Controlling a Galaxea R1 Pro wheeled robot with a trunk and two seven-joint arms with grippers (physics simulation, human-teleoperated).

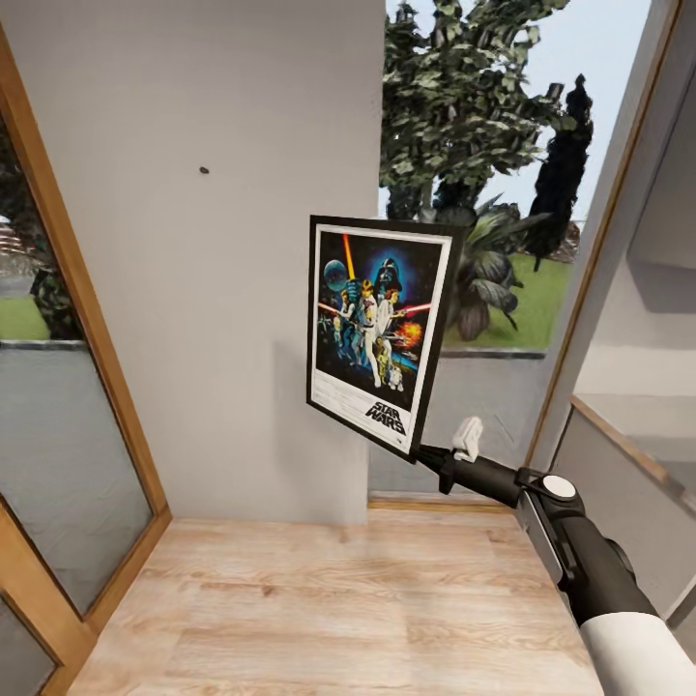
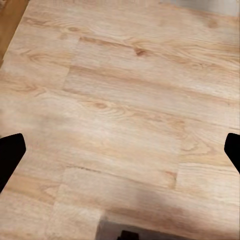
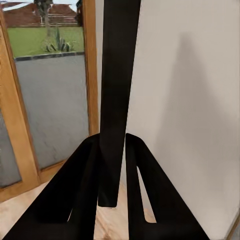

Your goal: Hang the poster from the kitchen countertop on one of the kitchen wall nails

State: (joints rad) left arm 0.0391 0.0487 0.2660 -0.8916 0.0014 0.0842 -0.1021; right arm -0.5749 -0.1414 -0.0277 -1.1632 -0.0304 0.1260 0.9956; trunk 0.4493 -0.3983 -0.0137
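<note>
The poster [image 1: 380, 329] hangs upright in the air, black-framed, with blue artwork and the STAR WARS logo at its foot. My right gripper [image 1: 425, 454] is shut on its lower right corner. In the right wrist view the poster's black edge [image 3: 117, 90] runs up between the two dark fingers [image 3: 80, 195]. A wall nail [image 1: 204, 171] sticks out of the light grey wall, up and to the left of the poster and apart from it. My left gripper [image 2: 120, 150] is open over bare wood floor, its fingertips [image 2: 10, 155] far apart. The kitchen countertop is partly in view at the right edge.
A wood-framed glass door [image 1: 58, 416] stands at the left and a window [image 1: 503, 174] with trees beyond at the right. The light grey wall [image 1: 222, 319] faces me across the wood floor [image 1: 338, 599]. The grey countertop [image 1: 628, 454] runs at the far right.
</note>
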